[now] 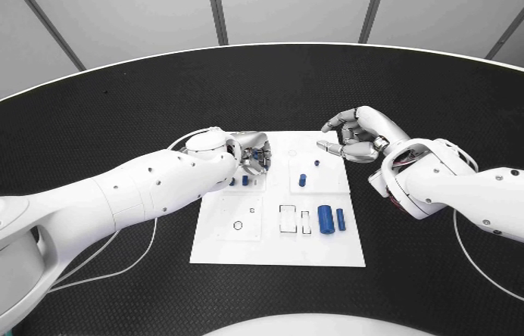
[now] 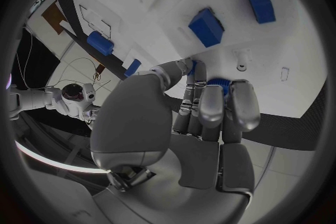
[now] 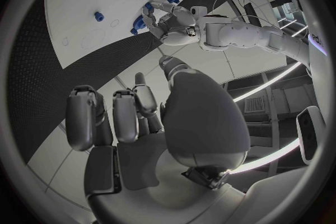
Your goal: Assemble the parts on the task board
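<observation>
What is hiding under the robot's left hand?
The left hand rests over the white task board, and a blue part peeks out at its fingertips. Anything more beneath the fingers is covered.

Surface [image 1: 131,109]: black with a fine speckled texture, bounded by a thin white rim.

Task board [image 1: 316,249]: plain white plate, marked with thin black outlines of rectangular and oval recesses.

Parts: solid blue. A large blue cylinder [image 1: 325,219] and a slimmer blue cylinder [image 1: 341,219] show against the white plate; a small blue peg [image 1: 301,178] is a darker blue. In the left wrist view, two blue blocks [image 2: 206,27] appear uniform blue on white.

Left robot hand [image 1: 254,154]: silver-grey metallic, on a glossy white arm dotted with small dark fasteners.

Right robot hand [image 1: 355,135]: silver-grey with darker grey pads, on a white arm.
</observation>
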Motion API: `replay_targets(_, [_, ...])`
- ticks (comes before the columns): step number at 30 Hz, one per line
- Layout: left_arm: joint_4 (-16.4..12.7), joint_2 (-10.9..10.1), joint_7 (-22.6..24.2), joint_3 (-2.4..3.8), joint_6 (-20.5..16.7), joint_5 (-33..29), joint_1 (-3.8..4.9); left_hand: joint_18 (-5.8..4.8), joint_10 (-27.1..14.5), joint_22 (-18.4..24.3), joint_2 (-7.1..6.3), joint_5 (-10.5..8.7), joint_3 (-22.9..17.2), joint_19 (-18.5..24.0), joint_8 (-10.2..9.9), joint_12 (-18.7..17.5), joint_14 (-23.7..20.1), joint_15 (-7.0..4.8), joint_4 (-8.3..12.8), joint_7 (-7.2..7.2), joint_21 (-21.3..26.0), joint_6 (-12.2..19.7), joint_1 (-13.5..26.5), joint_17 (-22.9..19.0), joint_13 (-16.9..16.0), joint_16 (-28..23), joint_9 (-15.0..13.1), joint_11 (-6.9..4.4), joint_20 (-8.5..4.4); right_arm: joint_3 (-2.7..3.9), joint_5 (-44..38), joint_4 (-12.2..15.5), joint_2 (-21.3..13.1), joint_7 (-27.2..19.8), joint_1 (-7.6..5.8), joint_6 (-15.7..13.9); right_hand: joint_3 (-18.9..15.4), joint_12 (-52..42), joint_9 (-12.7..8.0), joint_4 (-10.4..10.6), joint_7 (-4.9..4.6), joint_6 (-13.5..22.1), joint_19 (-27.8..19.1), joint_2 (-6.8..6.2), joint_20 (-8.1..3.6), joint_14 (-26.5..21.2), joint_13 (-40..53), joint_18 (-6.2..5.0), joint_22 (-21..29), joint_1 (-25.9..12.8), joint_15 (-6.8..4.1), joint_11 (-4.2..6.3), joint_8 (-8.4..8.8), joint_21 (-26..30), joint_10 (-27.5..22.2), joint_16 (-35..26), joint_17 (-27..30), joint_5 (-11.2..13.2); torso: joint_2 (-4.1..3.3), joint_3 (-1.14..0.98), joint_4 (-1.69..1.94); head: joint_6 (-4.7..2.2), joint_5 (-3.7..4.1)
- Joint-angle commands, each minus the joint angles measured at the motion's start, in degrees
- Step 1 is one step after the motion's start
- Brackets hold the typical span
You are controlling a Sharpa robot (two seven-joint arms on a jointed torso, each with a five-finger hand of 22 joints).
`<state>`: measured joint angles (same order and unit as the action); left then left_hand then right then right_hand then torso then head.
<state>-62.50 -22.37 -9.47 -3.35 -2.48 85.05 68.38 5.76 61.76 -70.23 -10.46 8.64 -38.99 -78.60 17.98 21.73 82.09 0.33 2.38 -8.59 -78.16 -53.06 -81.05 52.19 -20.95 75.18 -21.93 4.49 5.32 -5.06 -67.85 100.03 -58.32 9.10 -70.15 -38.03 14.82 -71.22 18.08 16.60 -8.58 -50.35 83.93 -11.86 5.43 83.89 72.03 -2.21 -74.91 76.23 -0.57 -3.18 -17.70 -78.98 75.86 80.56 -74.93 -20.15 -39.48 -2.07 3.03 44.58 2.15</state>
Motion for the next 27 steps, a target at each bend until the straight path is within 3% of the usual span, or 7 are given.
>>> replay_targets(1, [-0.26, -0.19, 0.08, 0.01, -0.35, 0.0, 0.0, -1.16, 0.44, -0.06, -0.32, 0.07, -0.18, -0.43, 0.11, -0.3, -0.09, -0.31, -0.03, -0.06, -0.29, -0.49, 0.4, -0.07, 11.86, 0.18, -0.12, 0.12, -0.14, 0.0, 0.0, 0.0, 0.0, -0.03, 0.0, -0.02, 0.3, -0.2, -0.06, -0.07, 0.33, -0.29, 1.12, 0.21, -0.29, 2.46, 0.07, -0.3, -9.5, 0.2, -0.36, -0.15, -0.35, -0.03, 0.42, -0.06, -0.57, -0.36, 0.04, -0.01, -0.03, -0.07, -0.09])
replay_targets(27, [-1.69, -1.83, -0.92, 0.03, -0.88, -0.03, 0.02, -1.13, 1.4, 0.02, -0.96, -0.15, -0.03, -0.27, -0.34, -1.53, -0.07, -0.29, 0.01, -0.12, -0.29, -1.28, 2.26, -0.18, 11.91, 0.32, -0.03, 0.11, -0.08, 0.0, 0.0, -0.18, -0.05, -0.11, 0.0, -0.15, 0.3, -0.2, -0.06, -0.07, 0.33, -0.29, 1.12, 0.21, -0.29, 2.46, 0.07, -0.3, -9.5, 0.2, -0.36, -0.15, -0.35, -0.03, 0.42, -0.06, -0.57, -0.36, 0.01, -0.02, 0.02, -0.41, -0.25])
